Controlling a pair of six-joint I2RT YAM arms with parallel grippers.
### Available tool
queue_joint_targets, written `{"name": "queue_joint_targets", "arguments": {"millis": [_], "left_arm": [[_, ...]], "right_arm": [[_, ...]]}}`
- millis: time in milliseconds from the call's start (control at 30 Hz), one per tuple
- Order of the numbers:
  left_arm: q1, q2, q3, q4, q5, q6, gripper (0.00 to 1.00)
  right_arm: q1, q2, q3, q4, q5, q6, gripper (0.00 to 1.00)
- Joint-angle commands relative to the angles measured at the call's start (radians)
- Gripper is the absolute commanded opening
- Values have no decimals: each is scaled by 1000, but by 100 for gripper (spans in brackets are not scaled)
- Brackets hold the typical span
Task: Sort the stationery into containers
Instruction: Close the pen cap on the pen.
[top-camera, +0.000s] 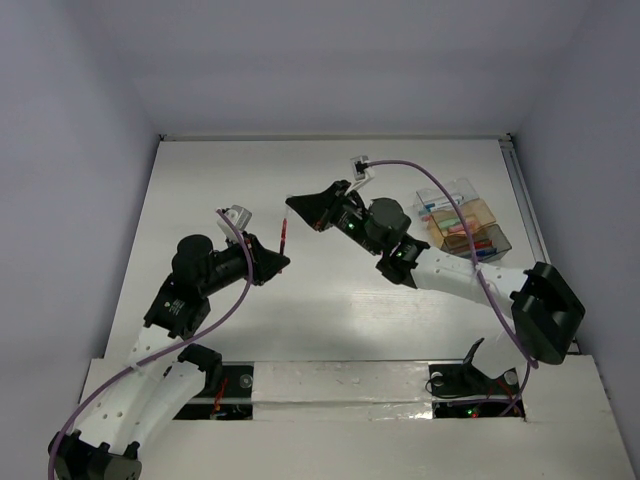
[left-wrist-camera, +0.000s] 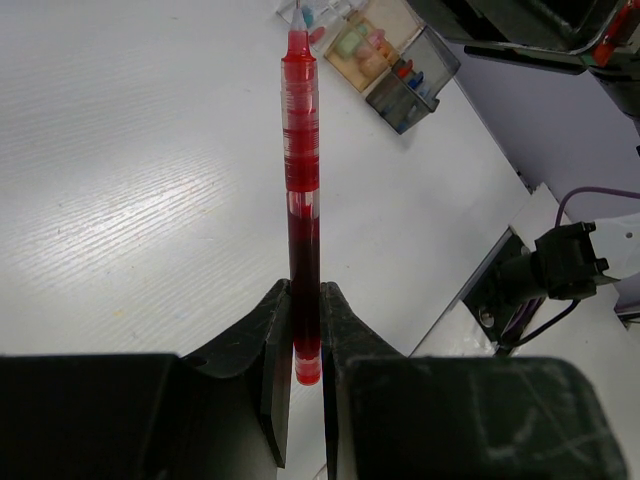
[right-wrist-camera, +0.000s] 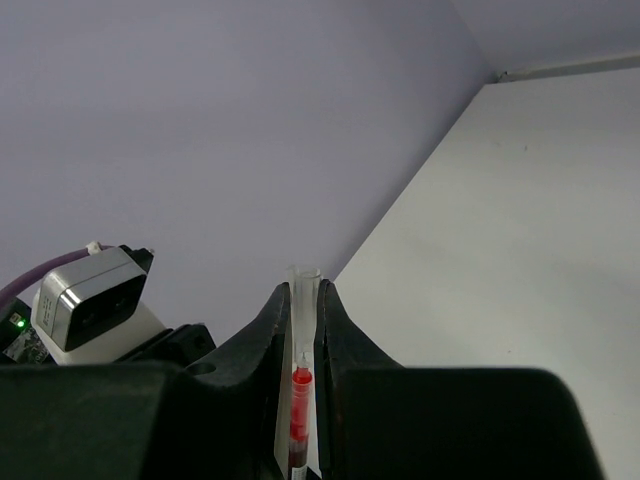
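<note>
The pen (left-wrist-camera: 302, 180) is clamped at both ends by the left gripper (left-wrist-camera: 305, 292) and the right gripper (right-wrist-camera: 303, 295). Some stationery (top-camera: 452, 222) is already laid in the containers (top-camera: 461, 187). The pen is not yet placed.

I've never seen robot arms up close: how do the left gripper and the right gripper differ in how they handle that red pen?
The left gripper clamps the red pen at its dark red rear end; the right gripper pinches its clear tip. In the top view the left gripper reaches in from the lower left, the right gripper from the lower right. Both are black, two-fingered and shut on the same pen.
</note>
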Motion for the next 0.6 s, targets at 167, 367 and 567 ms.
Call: {"name": "queue_joint_targets", "arguments": {"millis": [167, 367, 567], "left_arm": [[5, -1, -4, 64, 23, -3, 0], [5, -1, -4, 66, 29, -3, 0], [5, -5, -4, 66, 30, -3, 0]], "right_arm": [[8, 14, 36, 84, -17, -4, 0], [8, 35, 60, 79, -21, -1, 0], [8, 54, 83, 76, -28, -3, 0]]}}
